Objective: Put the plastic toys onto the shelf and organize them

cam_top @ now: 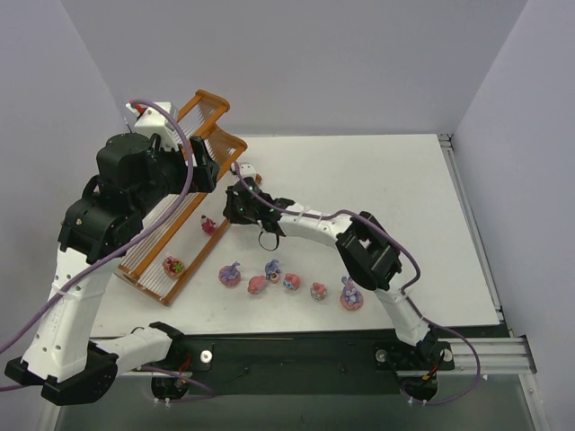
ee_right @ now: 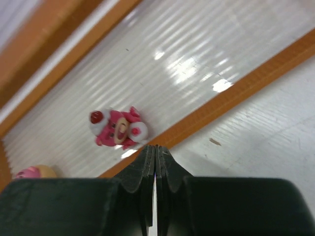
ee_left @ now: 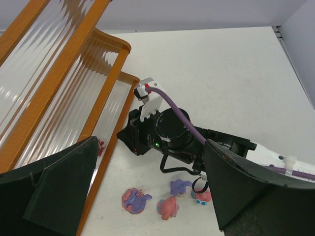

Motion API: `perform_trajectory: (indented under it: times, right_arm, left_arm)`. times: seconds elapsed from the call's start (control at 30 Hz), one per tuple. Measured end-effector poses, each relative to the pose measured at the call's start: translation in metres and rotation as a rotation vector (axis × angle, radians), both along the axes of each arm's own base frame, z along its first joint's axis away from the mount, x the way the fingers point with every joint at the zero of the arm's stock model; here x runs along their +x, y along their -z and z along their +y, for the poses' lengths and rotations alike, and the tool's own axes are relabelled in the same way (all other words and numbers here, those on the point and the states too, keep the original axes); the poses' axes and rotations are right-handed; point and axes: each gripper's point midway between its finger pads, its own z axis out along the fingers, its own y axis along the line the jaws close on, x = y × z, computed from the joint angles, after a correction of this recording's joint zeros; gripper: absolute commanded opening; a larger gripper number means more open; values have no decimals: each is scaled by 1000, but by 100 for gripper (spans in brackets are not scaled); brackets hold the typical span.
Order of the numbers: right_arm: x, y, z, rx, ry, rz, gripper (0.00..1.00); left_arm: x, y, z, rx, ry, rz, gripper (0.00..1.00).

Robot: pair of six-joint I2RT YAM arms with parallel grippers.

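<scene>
As the shelf (cam_top: pixel 148 256) stretches diagonally far-right, its rods (ee_right: pixel 187 64) run lengthwise.

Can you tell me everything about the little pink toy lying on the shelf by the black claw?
The pink toy is a tiny, shiny plastic figure, bright pink with white patches and dark red spots. It may be a bear. It looks tipped over on the pale rods of the shelf, just inside the orange front rail. Nothing holds it. The right gripper is shut right beside it and does not seem to touch it.
</scene>
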Motion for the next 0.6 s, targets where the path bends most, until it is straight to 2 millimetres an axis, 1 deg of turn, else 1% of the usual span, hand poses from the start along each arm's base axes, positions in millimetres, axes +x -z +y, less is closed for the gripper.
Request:
perform_trajectory:
  times: [0.13,0.2,0.23,0.3,0.5,0.6]
  right_arm:
    - [11,-30,21,100,-22,-8,0]
    - [16,-36,30,134,-30,-7,0]
    - [16,-35,34,143,-35,-3,0]
    - [16,-29,38,149,-40,15,0]
    - [12,12,37,108,-38,83,0]
    - [13,21,34,99,-30,101,0]
  left_arm:
    - [1,1,2,4,-10,1,97]
    - [1,1,2,5,-11,1,97]
    - [1,1,2,5,-12,1,97]
    - [1,1,2,6,-13,1,97]
    - [1,1,2,6,-14,1,97]
    - [1,1,2,6,-14,1,97]
